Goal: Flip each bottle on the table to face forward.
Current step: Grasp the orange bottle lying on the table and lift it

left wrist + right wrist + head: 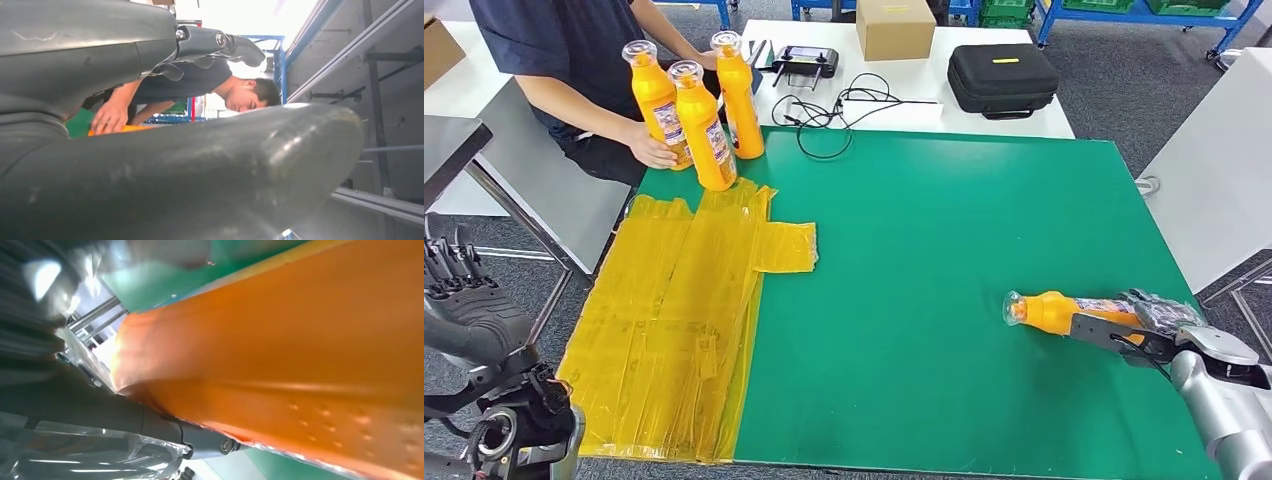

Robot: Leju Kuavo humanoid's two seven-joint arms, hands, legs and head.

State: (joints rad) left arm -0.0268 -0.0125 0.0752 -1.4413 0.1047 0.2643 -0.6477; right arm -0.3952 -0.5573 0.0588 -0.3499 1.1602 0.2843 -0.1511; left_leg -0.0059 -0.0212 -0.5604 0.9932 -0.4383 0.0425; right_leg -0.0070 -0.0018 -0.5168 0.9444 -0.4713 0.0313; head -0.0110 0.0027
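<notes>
An orange bottle [1052,311] lies on its side near the right edge of the green mat [944,260], its clear cap toward the left. My right hand [1146,325] grips its body; the right wrist view has the orange bottle [300,355] close up against dark fingers [165,432]. Three more orange bottles [706,125] stand upright at the mat's far left corner, where a person's hand [650,148] touches one. My left hand [464,290] hangs off the table at the left, fingers apart and holding nothing, and its thick thumb [200,175] looms in the left wrist view.
A yellow plastic sheet [674,320] covers the mat's left side. A person [574,60] sits at the far left. On the white table behind lie a black case [1002,78], a cardboard box [895,27], a controller [805,65] and cables [839,110].
</notes>
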